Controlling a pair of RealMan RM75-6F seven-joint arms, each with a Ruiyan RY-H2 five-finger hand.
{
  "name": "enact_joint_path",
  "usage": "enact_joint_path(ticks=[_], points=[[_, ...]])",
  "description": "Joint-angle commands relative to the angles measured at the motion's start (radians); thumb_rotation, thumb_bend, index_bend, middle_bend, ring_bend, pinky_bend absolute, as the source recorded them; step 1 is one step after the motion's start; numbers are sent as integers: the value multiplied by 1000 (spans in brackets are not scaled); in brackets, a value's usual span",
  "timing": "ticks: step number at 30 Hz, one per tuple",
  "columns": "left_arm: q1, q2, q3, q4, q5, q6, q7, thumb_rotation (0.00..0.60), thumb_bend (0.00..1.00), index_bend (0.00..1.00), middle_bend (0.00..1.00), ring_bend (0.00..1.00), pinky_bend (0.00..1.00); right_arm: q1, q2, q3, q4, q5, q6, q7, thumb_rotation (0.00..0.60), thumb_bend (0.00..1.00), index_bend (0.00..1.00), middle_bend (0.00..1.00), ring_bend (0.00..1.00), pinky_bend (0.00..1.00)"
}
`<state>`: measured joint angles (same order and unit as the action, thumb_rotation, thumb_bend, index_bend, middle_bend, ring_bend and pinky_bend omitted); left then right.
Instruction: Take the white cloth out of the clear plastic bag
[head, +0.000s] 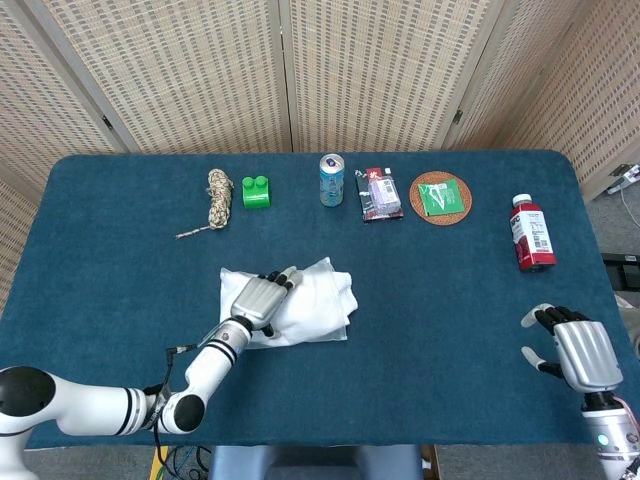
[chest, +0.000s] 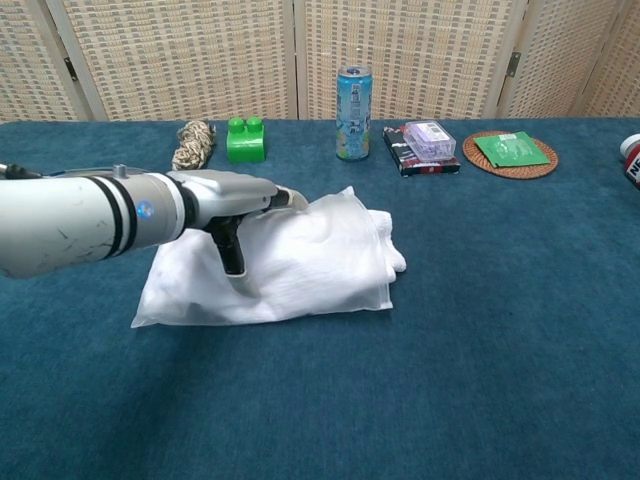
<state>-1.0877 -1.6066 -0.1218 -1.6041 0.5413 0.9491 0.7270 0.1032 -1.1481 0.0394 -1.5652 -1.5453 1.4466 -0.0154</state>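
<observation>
The clear plastic bag (head: 315, 305) (chest: 330, 270) lies at the middle of the blue table, with the white cloth (head: 335, 285) (chest: 385, 245) folded inside it and bulging at its right end. My left hand (head: 258, 298) (chest: 238, 205) rests on the bag's left half. Its fingers (chest: 290, 197) dig into the top and its thumb (chest: 235, 265) presses the front, so the plastic bunches up between them. My right hand (head: 568, 350) hovers near the table's front right corner, fingers spread and holding nothing. It shows only in the head view.
Along the back stand a rope coil (head: 218, 195), a green brick (head: 256, 191), a drink can (head: 331, 179), a small boxed packet (head: 380, 193) and a round coaster with a green sachet (head: 440, 197). A red bottle (head: 531, 232) lies at the right.
</observation>
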Motion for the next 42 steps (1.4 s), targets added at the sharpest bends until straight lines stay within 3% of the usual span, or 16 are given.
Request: enact_joint_path(ticks=[1, 8, 15, 24, 30, 35, 42], points=[[3, -6, 1, 4, 10, 13, -5, 600, 0, 25, 148, 201, 299, 1, 0, 0, -1, 0, -2, -1, 600, 131, 470, 410, 396, 525], [13, -23, 7, 13, 50, 50, -6, 600, 0, 259, 360, 323, 360, 6, -2, 1, -5, -2, -3, -3, 600, 131, 470, 410, 396, 525], [37, -33, 8, 8, 133, 95, -29, 600, 0, 399, 505, 430, 439, 14, -5, 6, -10, -5, -5, -4, 600, 132, 470, 410, 396, 525], [83, 8, 10, -66, 272, 165, -61, 600, 20, 419, 532, 447, 468, 26, -9, 24, -25, -23, 19, 1, 600, 131, 470, 401, 380, 525], [103, 55, 3, -143, 328, 209, -41, 600, 20, 418, 532, 447, 468, 54, -14, 40, -59, -48, 20, -7, 600, 132, 470, 340, 323, 515], [112, 94, 5, -210, 368, 229, -4, 600, 20, 417, 532, 447, 468, 92, -24, 66, -95, -68, 12, -25, 600, 131, 470, 261, 224, 422], [108, 148, 8, -319, 370, 243, 85, 600, 20, 410, 532, 447, 468, 162, -52, 102, -151, -80, -37, -59, 600, 123, 470, 214, 160, 327]])
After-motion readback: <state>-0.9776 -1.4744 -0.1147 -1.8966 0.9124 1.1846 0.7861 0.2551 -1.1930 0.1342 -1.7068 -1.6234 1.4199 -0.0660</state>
